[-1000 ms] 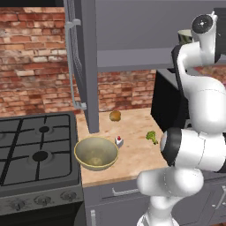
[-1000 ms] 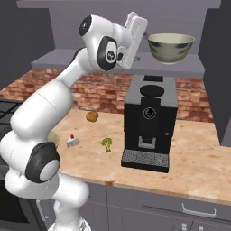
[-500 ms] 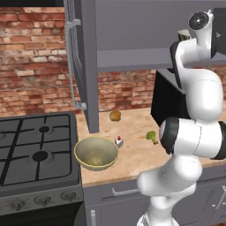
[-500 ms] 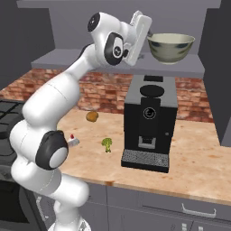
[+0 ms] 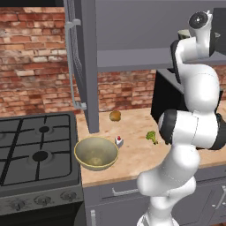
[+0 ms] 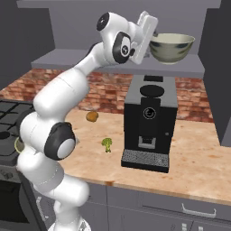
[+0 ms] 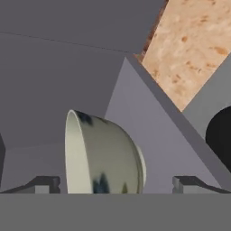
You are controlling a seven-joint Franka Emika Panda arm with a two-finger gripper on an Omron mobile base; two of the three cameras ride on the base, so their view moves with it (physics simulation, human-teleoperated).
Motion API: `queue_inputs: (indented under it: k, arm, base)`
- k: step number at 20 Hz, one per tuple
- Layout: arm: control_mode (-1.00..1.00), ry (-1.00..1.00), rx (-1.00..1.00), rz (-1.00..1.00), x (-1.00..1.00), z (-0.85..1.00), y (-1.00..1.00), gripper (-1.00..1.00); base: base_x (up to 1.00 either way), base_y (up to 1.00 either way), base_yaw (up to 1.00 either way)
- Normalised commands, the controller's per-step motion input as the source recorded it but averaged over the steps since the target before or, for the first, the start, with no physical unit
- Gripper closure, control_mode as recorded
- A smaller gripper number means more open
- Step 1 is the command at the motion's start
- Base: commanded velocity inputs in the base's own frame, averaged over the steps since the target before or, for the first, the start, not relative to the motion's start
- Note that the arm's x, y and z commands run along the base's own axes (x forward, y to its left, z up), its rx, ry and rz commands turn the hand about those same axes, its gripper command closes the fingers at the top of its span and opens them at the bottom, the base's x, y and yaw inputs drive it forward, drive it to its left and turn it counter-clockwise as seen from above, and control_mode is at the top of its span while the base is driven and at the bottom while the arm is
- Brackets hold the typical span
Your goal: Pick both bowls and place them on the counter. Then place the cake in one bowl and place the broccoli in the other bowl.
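Observation:
The mottled grey-green bowl with a pale rim stands on the cabinet shelf above the coffee machine. My gripper is up at its left rim, open. In the hand view the bowl fills the gap between the spread fingertips, with the gripper not closed on it. The yellow-tan bowl sits on the counter beside the stove. The cake lies just right of it, and the broccoli lies farther right. The broccoli also appears left of the coffee machine.
A black coffee machine stands on the counter under the shelf. A round brown-yellow lump lies near the brick wall. The open grey cabinet door hangs left of the arm. The black gas stove is at the left.
The hand has crept a little closer to the mottled bowl on the shelf. The bowl, the jaws and the things on the counter have stayed as they were.

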Motion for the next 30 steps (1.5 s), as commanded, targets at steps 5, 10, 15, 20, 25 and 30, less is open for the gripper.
queue_inputs:
  k: [5, 10, 15, 20, 25, 30]
  arm:
    - [-1.0, 0.04, 0.0, 0.02, 0.23, -0.04, -0.2, -1.0]
    - [-1.0, 0.05, 0.0, 0.01, 0.23, -0.07, -0.16, -1.0]
    - [-1.0, 0.02, 0.0, 0.0, 0.23, -0.06, -0.18, -1.0]
    - [-1.0, 0.02, 0.0, 0.0, 0.19, -0.06, -0.18, -1.0]
    - [-1.0, 0.01, 0.0, 0.02, 0.07, -0.06, -0.11, -1.0]
    - [-1.0, 0.02, 0.0, 0.03, 0.12, -0.07, -0.03, -1.0]
  base:
    - [0.0, 0.0, 0.0]
    - [0.0, 0.0, 0.0]
    - [0.0, 0.0, 0.0]
    - [0.0, 0.0, 0.0]
    - [0.0, 0.0, 0.0]
    - [0.0, 0.0, 0.0]
